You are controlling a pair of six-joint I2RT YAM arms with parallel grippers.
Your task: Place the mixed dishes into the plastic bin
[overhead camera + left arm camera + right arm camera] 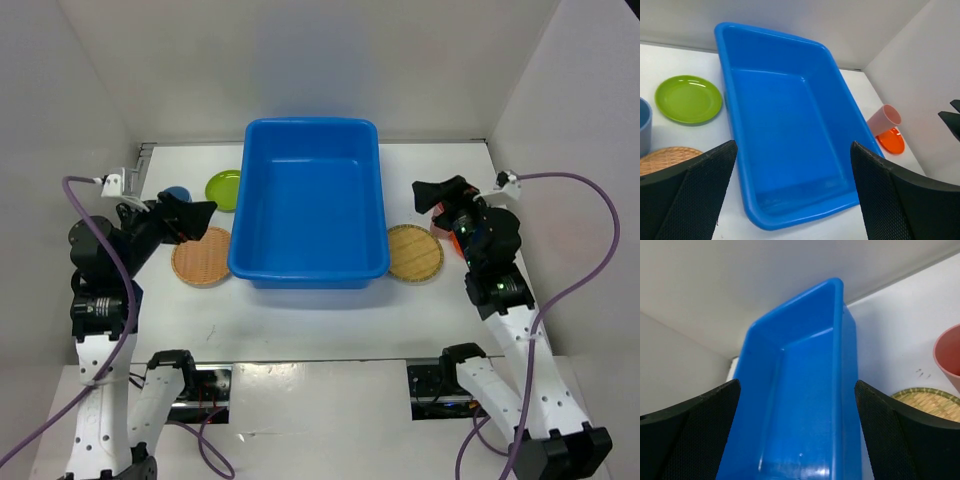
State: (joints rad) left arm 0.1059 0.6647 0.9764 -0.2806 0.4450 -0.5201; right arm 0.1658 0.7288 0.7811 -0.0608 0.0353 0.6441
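far left, the left gripper [193, 215] is hovering above the table with its jaws spread wide and nothing between them. just under and around it a grey-blue cup [177, 193] is sitting by the back, a lime-green plate [224, 188] is lying beside the bin's far left corner, and a woven plate [200, 262] is resting close against the bin's near left side. in the middle the blue plastic bin [310, 275] is sitting square on the table, and nothing is lying inside it. on its right a second woven plate [415, 252] is lying just beside the bin, and behind that a pink cup [884, 120] is tipping over an orange plate [888, 141]. the right gripper [428, 193] is hanging over that pair, jaws likewise released and empty. so this is looking like the opening step, with each arm picking its first dish and no dish loaded yet. the next move is calling for a descent onto a rim: the left onto the woven plate below it, the right onto the cup, fingers angled to catch a thin edge.
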